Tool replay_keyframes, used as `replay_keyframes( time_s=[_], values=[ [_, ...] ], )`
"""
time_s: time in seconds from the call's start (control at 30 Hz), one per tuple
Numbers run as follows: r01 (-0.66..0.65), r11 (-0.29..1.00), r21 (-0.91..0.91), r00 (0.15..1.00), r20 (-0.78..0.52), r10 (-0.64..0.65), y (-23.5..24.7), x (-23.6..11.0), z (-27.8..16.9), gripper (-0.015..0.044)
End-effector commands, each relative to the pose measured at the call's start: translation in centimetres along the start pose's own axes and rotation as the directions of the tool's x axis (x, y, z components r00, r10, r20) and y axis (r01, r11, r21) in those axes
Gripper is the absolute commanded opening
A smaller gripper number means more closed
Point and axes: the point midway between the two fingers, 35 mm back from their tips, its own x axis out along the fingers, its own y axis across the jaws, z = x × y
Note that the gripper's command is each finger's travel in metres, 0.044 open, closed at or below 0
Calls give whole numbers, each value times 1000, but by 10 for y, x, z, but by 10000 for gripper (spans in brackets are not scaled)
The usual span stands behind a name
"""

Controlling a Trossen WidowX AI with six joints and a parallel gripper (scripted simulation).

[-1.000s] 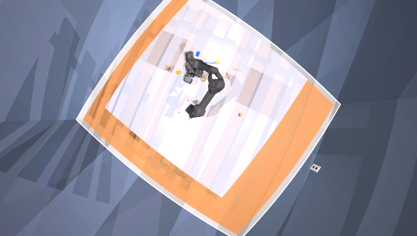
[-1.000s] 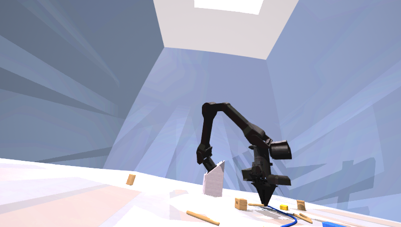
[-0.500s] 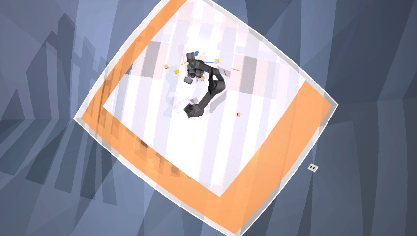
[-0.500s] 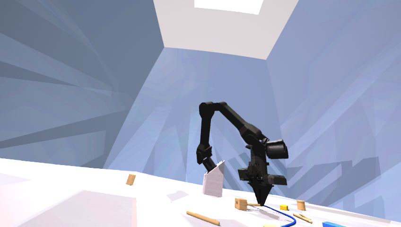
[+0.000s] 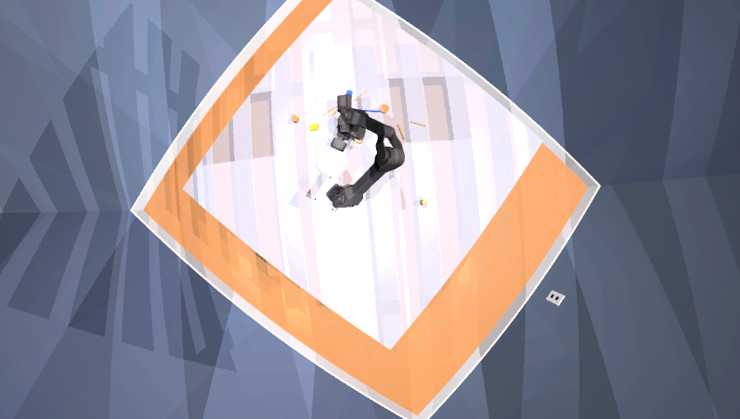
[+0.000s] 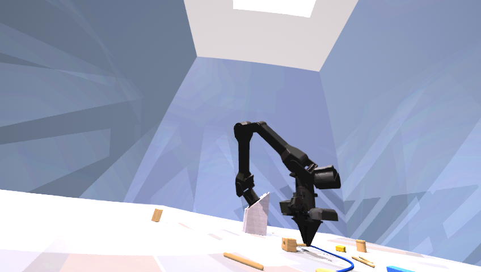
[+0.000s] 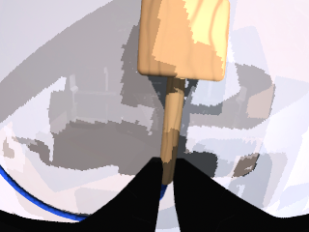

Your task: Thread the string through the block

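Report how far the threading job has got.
Done: the gripper is shut on the stick, lifted and aimed at the block.
In hand: the stick's far end meets the block's near face; whether it has entered the hole cannot be told.
Left: push it out the far side, pull the blue string through, lay the stick down away from the block, open the gripper.
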Motion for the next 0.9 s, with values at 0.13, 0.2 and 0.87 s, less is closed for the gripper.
replay_keyframes(
  time_s=[0.13, 0.2, 0.87],
  values=[
    [-2, 1000, -3, 1000, 4, 2, -1, 0, 12, 0],
    [-2, 1000, -3, 1000, 4, 2, -1, 0, 14, 0],
    [1, 1000, 1, 1000, 1, -1, 0, 0, 31, 105]
  ],
)
